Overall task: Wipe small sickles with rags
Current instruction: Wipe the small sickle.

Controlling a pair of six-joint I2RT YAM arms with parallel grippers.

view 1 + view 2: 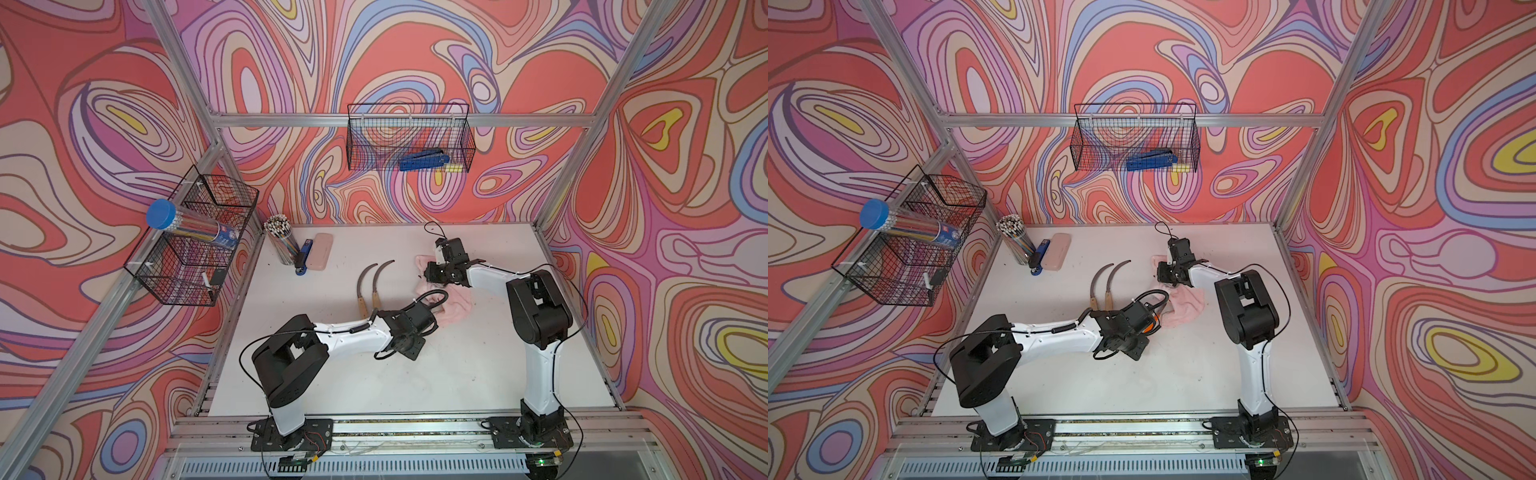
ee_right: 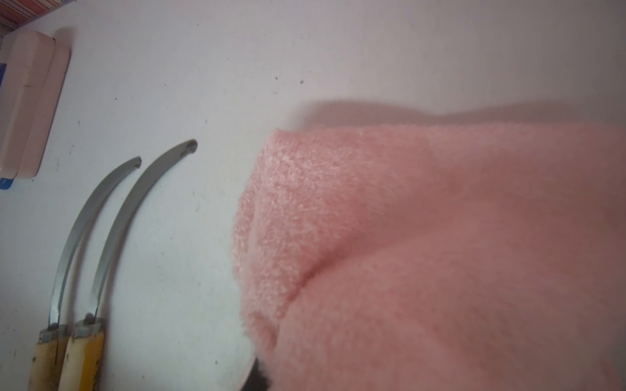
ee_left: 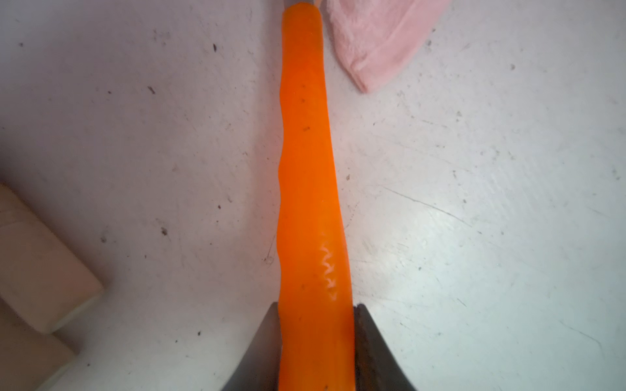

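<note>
Broadly, the white table (image 1: 415, 374) carries everything. Just right of its middle the pink rag (image 1: 457, 305) lies bunched, one end lifted off the surface with the right gripper (image 1: 428, 275) pinched shut on it. The left gripper (image 3: 316, 313) is clamped on the handle of the orange-handled sickle (image 3: 306, 152), whose far end sits just beside the rag's edge. The wooden-handled sickles (image 1: 362, 306) lie side by side nearby on the left, blades curving toward the back.

Both top views high over the counter (image 1: 436, 374), from its near edge, sharing everything, wrist views close above it.
</note>
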